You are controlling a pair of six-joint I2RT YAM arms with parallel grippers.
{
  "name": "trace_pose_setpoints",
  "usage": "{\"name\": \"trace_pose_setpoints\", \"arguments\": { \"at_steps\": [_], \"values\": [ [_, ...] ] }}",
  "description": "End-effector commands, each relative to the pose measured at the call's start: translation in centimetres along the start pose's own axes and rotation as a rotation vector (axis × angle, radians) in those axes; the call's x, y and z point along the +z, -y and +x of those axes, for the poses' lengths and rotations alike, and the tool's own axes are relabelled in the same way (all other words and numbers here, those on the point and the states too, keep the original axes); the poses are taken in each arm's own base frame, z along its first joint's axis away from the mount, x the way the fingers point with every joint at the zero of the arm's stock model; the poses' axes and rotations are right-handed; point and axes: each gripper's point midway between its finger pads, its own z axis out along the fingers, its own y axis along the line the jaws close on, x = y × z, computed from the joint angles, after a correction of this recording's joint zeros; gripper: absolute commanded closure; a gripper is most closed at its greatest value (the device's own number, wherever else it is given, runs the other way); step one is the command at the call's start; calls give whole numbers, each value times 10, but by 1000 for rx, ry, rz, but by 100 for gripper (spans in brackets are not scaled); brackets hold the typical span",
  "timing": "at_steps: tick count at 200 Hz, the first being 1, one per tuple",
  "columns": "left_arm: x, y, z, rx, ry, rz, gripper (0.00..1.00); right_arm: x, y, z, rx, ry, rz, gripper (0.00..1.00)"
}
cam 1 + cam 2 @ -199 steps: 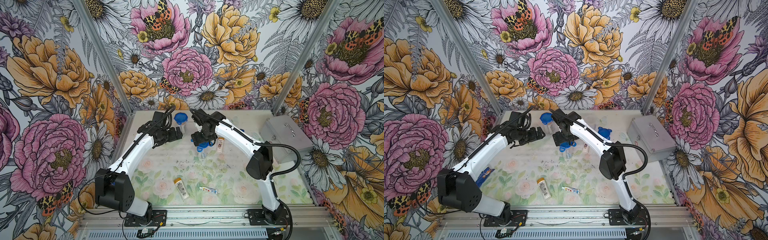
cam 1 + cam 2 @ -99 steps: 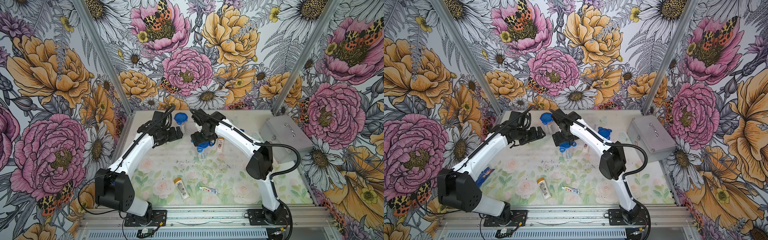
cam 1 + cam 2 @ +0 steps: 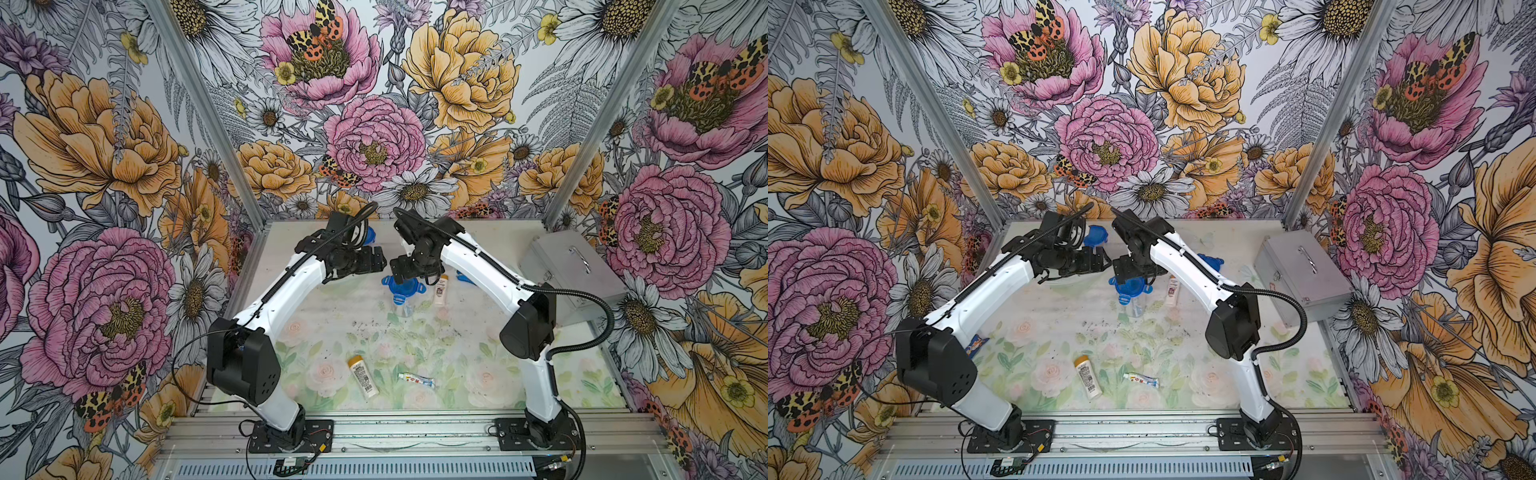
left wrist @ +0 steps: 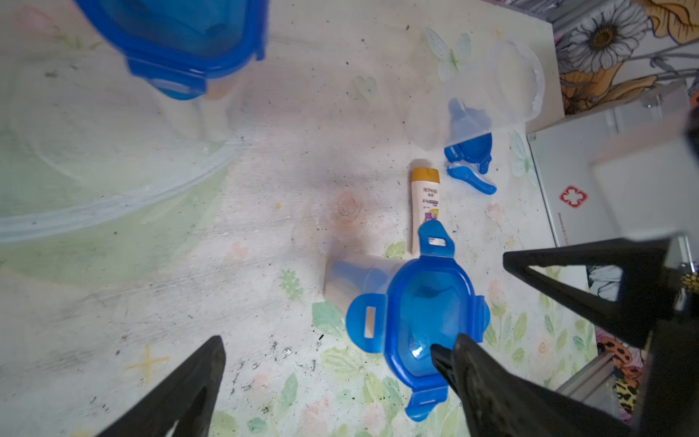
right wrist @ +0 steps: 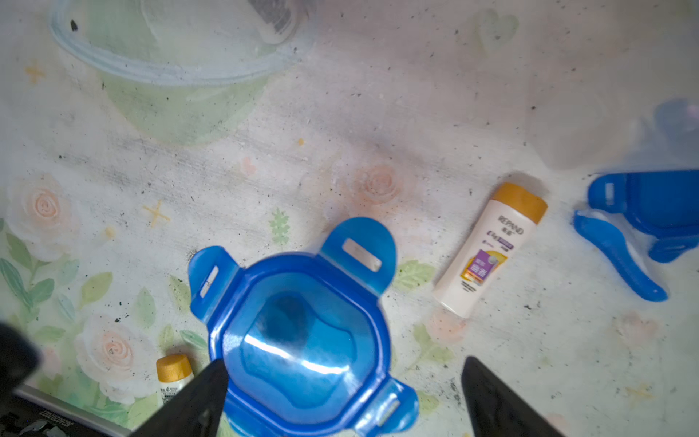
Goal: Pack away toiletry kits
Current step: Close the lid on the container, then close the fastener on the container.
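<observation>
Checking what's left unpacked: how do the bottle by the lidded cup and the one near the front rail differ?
Back bottle lies beside the lidded cup, front bottle near the toothpaste tube. Back bottle shows a purple label, front bottle dark fine print. Both lie flat, white, orange-capped.

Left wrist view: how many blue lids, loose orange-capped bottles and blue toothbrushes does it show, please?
Blue lids: 3
Orange-capped bottles: 1
Blue toothbrushes: 1
Total: 5

Stereo pair high, facing down, wrist cameras close, sharing blue-lidded cup (image 4: 416,321) (image 5: 302,333)
</observation>
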Motion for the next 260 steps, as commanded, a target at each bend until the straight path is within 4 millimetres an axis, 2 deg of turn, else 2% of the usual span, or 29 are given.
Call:
{"name": "trace_pose_setpoints", "arguments": {
  "at_steps": [1, 32, 51, 72, 99, 135, 190, 227, 260],
  "values": [
    [10, 15, 0, 74, -31, 14, 11, -32, 3, 5, 35, 37, -32, 5],
    [19, 24, -6, 85, -40, 22, 22, -24, 11, 41, -7, -34, -12, 7],
    [20, 30, -4, 105, -49, 38, 27, -23, 17, 52, 9, -38, -10, 8],
    [23, 36, 7, 138, -83, 42, 28, -19, 20, 59, 36, -44, -18, 9],
    [30, 37, 17, 153, -116, 40, 30, -10, 22, 56, 68, -37, -26, 10],
    [37, 43, 16, 161, -128, 44, 33, 2, 29, 51, 101, -40, -17, 12],
    [45, 47, 25, 177, -162, 32, 36, 12, 39, 52, 128, -49, -20, 13],
    [45, 45, 28, 177, -169, 24, 37, 12, 43, 52, 135, -46, -22, 13],
    [45, 40, 28, 177, -169, 3, 37, 7, 36, 49, 119, -31, -63, 14]
  ]
}}
